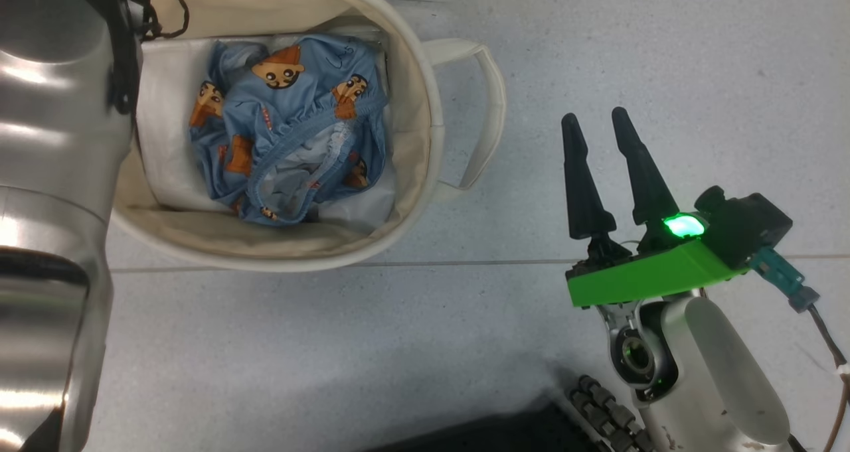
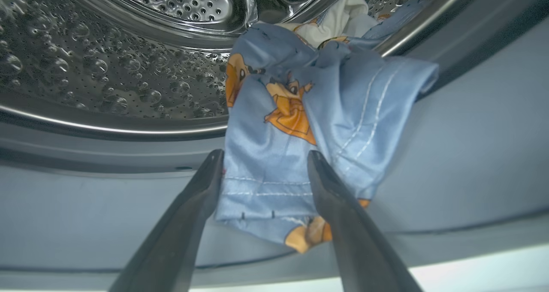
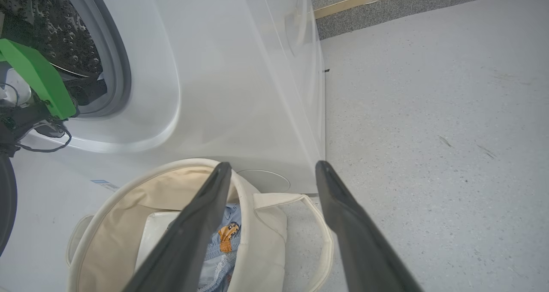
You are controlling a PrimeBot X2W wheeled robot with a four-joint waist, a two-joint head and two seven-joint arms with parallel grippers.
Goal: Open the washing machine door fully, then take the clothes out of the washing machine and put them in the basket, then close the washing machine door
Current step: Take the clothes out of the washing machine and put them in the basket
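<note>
While one blue garment (image 1: 285,127) lies in the basket (image 1: 425,133), the right gripper (image 1: 595,117) hangs spread and empty beside it. Left wrist: the left gripper (image 2: 266,155), released, straddles a second garment (image 2: 300,124) draped over the washing machine (image 2: 107,90) drum's lip. Right wrist: basket just before the machine.

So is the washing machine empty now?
No. A blue cartoon-print cloth garment hangs over the shiny steel drum's rim.

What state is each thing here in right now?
Washing machine: mouth uncovered.
Garment at drum mouth: hanging out, ungripped.
Garment in basket: crumpled, lying loose.
Basket: upright, holding a garment.
Left gripper: open, astride the hanging garment.
Right gripper: open, empty.
</note>
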